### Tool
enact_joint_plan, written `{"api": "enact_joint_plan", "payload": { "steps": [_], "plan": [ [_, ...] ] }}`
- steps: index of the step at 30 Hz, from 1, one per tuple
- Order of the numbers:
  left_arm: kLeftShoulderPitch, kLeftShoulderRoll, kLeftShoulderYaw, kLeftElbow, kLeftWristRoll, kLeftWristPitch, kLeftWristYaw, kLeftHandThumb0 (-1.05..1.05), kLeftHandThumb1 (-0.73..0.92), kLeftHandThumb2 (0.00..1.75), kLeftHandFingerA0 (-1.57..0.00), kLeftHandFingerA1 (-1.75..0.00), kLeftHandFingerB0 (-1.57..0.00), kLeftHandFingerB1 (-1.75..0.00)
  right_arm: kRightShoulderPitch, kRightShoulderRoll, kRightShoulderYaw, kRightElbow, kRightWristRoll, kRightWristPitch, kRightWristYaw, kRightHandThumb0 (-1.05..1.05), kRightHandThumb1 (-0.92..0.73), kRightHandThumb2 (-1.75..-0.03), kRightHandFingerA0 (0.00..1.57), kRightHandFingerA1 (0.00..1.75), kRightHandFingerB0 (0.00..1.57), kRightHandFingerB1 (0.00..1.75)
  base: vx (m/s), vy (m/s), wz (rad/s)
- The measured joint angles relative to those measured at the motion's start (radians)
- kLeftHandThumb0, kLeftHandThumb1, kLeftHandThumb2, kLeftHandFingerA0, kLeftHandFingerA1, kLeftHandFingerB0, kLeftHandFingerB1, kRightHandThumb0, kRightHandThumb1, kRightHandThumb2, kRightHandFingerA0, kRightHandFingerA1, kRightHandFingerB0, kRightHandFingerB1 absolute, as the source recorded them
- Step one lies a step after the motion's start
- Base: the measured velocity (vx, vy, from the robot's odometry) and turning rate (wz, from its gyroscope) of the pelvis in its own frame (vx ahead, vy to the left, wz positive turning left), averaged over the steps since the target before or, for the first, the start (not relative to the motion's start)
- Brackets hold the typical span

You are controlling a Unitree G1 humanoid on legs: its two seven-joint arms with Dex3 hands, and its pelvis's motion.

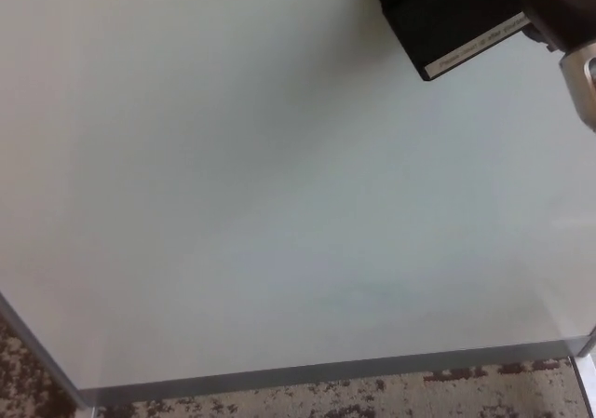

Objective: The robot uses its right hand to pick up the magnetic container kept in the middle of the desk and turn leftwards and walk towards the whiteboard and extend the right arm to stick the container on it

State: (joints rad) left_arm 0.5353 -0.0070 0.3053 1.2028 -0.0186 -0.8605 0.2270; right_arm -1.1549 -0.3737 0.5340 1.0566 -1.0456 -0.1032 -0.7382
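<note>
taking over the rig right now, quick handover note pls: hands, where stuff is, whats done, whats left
Right hand: at the top right edge, on the black magnetic container; appears to be holding it, though the fingers are mostly cut off.
Left hand: not in view.
Container: against or very near the whiteboard, near its top right; contact cannot be confirmed.
Whiteboard fills the view, frame edge and patterned carpet below.
Done: pickup, turn, walk, arm extended.
Left: confirm the container sticks, release, withdraw the arm.
</note>
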Motion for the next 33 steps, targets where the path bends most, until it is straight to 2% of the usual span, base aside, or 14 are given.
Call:
{"api": "enact_joint_plan", "payload": {
  "steps": [3, 8, 10, 11, 12, 13, 16, 19, 25, 27, 29, 30, 32, 33],
  "plan": [
    [0.0, 0.001, -0.003, 0.0, 0.002, 0.0, 0.003, 0.14, 0.65, 0.92, -1.06, -0.91, -0.96, -0.87, -0.004, 0.0, -0.001, 0.001, 0.006, -0.009, -0.009, -0.37, -0.43, -0.9, 1.23, 1.36, 0.79, 1.0, 0.0, 0.0, 0.0],
    [0.013, 0.001, -0.011, -0.012, 0.007, -0.016, 0.012, 0.14, 0.68, 0.88, -1.06, -0.9, -0.94, -0.87, -0.005, 0.001, -0.003, -0.007, 0.021, -0.029, -0.03, -0.36, -0.43, -0.9, 1.22, 1.35, 0.81, 1.08, 0.0, 0.0, 0.0],
    [0.017, 0.001, -0.012, -0.012, 0.007, -0.023, 0.013, 0.14, 0.68, 0.86, -1.07, -0.89, -0.94, -0.85, -0.005, 0.001, -0.004, -0.016, 0.028, -0.038, -0.038, -0.35, -0.43, -0.91, 1.21, 1.34, 0.79, 1.01, 0.0, 0.0, 0.0],
    [0.02, 0.001, -0.012, -0.011, 0.006, -0.024, 0.013, 0.15, 0.69, 0.85, -1.06, -0.88, -0.94, -0.84, -0.005, 0.001, -0.003, -0.021, 0.031, -0.041, -0.041, -0.29, -0.59, -0.65, 0.95, 1.7, 0.77, 1.06, 0.0, 0.0, 0.0],
    [0.022, 0.0, -0.012, -0.011, 0.006, -0.024, 0.013, 0.15, 0.69, 0.85, -1.06, -0.88, -0.94, -0.84, -0.005, 0.001, -0.003, -0.026, 0.032, -0.042, -0.041, -0.29, -0.59, -0.65, 0.95, 1.7, 0.77, 1.06, 0.0, 0.0, 0.0],
    [0.024, 0.0, -0.013, -0.008, 0.007, -0.024, 0.014, 0.14, 0.69, 0.84, -1.05, -0.85, -0.94, -0.82, -0.005, 0.001, -0.002, -0.032, 0.032, -0.042, -0.041, -0.32, -0.62, -0.64, 0.94, 1.65, 0.81, 0.83, 0.0, 0.0, 0.0],
    [0.023, 0.008, -0.02, 0.009, 0.014, -0.024, 0.027, 0.14, 0.7, 0.85, -1.05, -0.88, -0.93, -0.84, -0.007, 0.002, 0.004, -0.037, 0.031, -0.037, -0.038, -0.35, -0.63, -0.58, 1.02, 1.61, 0.85, 0.68, 0.0, 0.0, 0.0],
    [0.021, 0.012, -0.02, 0.022, 0.016, -0.024, 0.034, 0.16, 0.7, 0.89, -1.04, -0.87, -0.94, -0.85, -0.018, 0.008, 0.007, -0.027, 0.031, -0.028, -0.033, -0.33, -0.63, -0.59, 1.04, 1.63, 0.86, 0.65, 0.0, 0.0, 0.0],
    [0.014, 0.013, -0.007, 0.041, 0.009, -0.024, 0.026, 0.12, 0.71, 0.85, -1.03, -0.86, -0.92, -0.85, -0.072, 0.02, 0.023, 0.031, 0.03, -0.013, -0.027, -0.33, -0.58, -0.57, 0.93, 1.56, 0.85, 0.64, 0.0, 0.0, 0.0],
    [0.011, 0.013, 0.0, 0.043, 0.002, -0.024, 0.015, 0.14, 0.67, 0.94, -1.01, -0.9, -0.94, -0.88, -0.083, 0.021, 0.028, 0.043, 0.029, -0.008, -0.024, -0.36, -0.6, -0.58, 0.94, 1.56, 0.84, 0.61, 0.0, 0.0, 0.0],
    [0.011, 0.006, 0.01, 0.039, -0.007, -0.024, 0.0, 0.13, 0.7, 0.92, -1.0, -0.92, -0.93, -0.89, -0.095, 0.021, 0.039, 0.057, 0.028, 0.002, -0.02, -0.36, -0.59, -0.57, 0.95, 1.56, 0.85, 0.61, 0.0, 0.0, 0.0],
    [0.011, 0.003, 0.014, 0.036, -0.01, -0.024, -0.007, 0.11, 0.74, 0.8, -1.01, -0.89, -0.89, -0.85, -0.099, 0.022, 0.043, 0.061, 0.028, 0.005, -0.02, -0.36, -0.58, -0.61, 0.9, 1.62, 0.78, 0.59, 0.0, 0.0, 0.0],
    [0.013, -0.002, 0.017, 0.029, -0.015, -0.024, -0.015, 0.12, 0.73, 0.82, -0.98, -0.89, -0.88, -0.86, -0.105, 0.028, 0.048, 0.07, 0.028, 0.009, -0.015, -0.35, -0.61, -0.58, 0.9, 1.6, 0.79, 0.58, 0.04, 0.015, -0.09],
    [0.018, 0.0, 0.015, 0.024, -0.015, -0.024, -0.014, 0.1, 0.73, 0.82, -0.95, -0.88, -0.85, -0.84, -0.11, 0.03, 0.05, 0.073, 0.028, 0.014, -0.006, -0.4, -0.6, -0.65, 0.92, 1.57, 0.78, 0.61, 0.01, -0.043, 0.09]
  ]
}}
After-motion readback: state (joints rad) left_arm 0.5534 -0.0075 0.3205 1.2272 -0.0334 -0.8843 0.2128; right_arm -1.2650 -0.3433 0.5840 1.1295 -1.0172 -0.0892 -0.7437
